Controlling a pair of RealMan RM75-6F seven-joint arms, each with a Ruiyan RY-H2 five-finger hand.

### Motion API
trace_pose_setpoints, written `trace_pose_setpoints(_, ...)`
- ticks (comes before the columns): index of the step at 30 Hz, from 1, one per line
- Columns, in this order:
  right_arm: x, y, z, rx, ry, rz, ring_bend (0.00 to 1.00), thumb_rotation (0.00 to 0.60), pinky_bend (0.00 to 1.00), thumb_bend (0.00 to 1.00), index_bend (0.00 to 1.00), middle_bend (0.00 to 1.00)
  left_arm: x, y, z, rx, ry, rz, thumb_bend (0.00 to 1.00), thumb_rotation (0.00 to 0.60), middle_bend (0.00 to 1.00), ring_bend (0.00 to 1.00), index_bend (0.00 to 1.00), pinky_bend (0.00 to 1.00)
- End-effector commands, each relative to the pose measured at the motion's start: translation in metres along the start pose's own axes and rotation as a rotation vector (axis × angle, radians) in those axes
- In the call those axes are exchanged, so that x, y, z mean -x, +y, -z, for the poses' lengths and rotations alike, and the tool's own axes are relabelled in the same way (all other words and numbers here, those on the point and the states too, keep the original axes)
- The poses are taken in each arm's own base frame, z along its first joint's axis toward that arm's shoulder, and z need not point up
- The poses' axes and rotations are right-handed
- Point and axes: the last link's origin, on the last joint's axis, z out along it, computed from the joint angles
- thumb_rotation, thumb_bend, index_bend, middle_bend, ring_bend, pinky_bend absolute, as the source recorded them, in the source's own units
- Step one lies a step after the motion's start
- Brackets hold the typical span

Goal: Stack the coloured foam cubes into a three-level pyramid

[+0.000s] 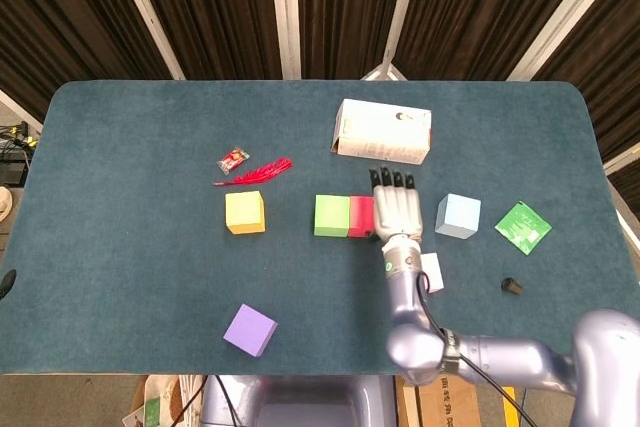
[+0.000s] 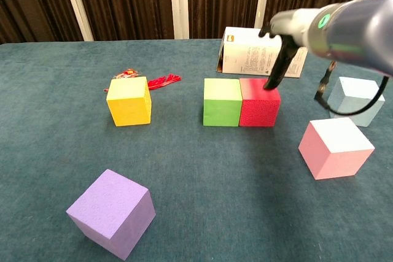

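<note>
Right hand (image 1: 398,212) hangs over the right part of the red cube (image 2: 258,102), palm down, fingers (image 1: 391,181) straight and close together, pointing to the far edge of the table (image 1: 120,147). It holds nothing. Chest view shows one dark fingertip (image 2: 272,80) just at the red cube's top right edge; can't tell if it actually touches. Only a dark fingertip of the left hand is visible, at the left edge of the head view.

Green cube (image 1: 331,215) and red cube sit side by side, faces touching, mid-table. Yellow cube (image 1: 245,212) is well left of them, on its own. Light blue cube (image 1: 458,216) is right of the hand, apart from the red one. Pink cube (image 2: 335,147) sits nearer the front edge, right of centre, partly hidden by the forearm in the head view. Purple cube (image 1: 249,330) is near the front edge, left of centre, turned at an angle.

White carton (image 1: 384,132) lies behind the pair toward the far edge. Red feather (image 1: 255,172) and a small red packet (image 1: 233,159) are behind the yellow cube. Green packet (image 1: 522,226) and a small black cap (image 1: 511,286) sit near the right edge.
</note>
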Motion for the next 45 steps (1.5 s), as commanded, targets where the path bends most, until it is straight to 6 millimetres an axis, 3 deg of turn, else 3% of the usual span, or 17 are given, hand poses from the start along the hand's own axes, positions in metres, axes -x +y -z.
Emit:
trace_pose_setpoints(1, -0.017, 0.043, 0.014, -0.022, 0.092, -0.055, 0.00, 0.600, 0.00, 0.21, 0.00, 0.00, 0.001, 0.002, 0.001, 0.013, 0.003, -0.003, 0.31, 0.600, 0.00, 0.00, 0.01, 0.00)
trace_pose_setpoints(8, -0.033, 0.128, 0.049, 0.028, 0.183, -0.061, 0.00, 0.600, 0.00, 0.21, 0.00, 0.00, 0.005, 0.012, 0.006, 0.094, 0.000, 0.000, 0.31, 0.600, 0.00, 0.00, 0.00, 0.00)
trace_pose_setpoints(15, -0.026, 0.220, 0.088, 0.034, 0.251, -0.140, 0.00, 0.600, 0.00, 0.21, 0.00, 0.00, 0.001, 0.027, 0.002, 0.172, -0.083, 0.007, 0.27, 0.600, 0.00, 0.00, 0.00, 0.00)
trace_pose_setpoints(20, -0.009, 0.261, 0.120, 0.004, 0.298, -0.126, 0.00, 0.600, 0.00, 0.21, 0.00, 0.00, -0.008, 0.049, -0.017, 0.223, -0.166, -0.063, 0.24, 0.600, 0.00, 0.00, 0.00, 0.00)
trace_pose_setpoints(26, 0.013, 0.278, 0.149, -0.086, 0.349, -0.069, 0.00, 0.600, 0.00, 0.21, 0.00, 0.00, -0.015, 0.092, -0.048, 0.219, -0.357, -0.084, 0.24, 0.600, 0.00, 0.00, 0.00, 0.00)
trace_pose_setpoints(30, 0.021, 0.281, 0.157, -0.098, 0.349, -0.029, 0.00, 0.600, 0.00, 0.21, 0.00, 0.00, -0.014, 0.121, -0.064, 0.235, -0.440, -0.139, 0.24, 0.600, 0.00, 0.00, 0.00, 0.00)
trace_pose_setpoints(36, 0.023, 0.287, 0.156, -0.027, 0.356, 0.062, 0.00, 0.600, 0.00, 0.21, 0.00, 0.00, 0.006, 0.165, -0.083, 0.248, -0.509, -0.230, 0.20, 0.600, 0.00, 0.00, 0.00, 0.00)
trace_pose_setpoints(45, 0.029, 0.290, 0.147, 0.030, 0.336, 0.102, 0.00, 0.600, 0.00, 0.21, 0.00, 0.00, 0.046, 0.220, -0.093, 0.232, -0.554, -0.304, 0.20, 0.600, 0.00, 0.00, 0.01, 0.00)
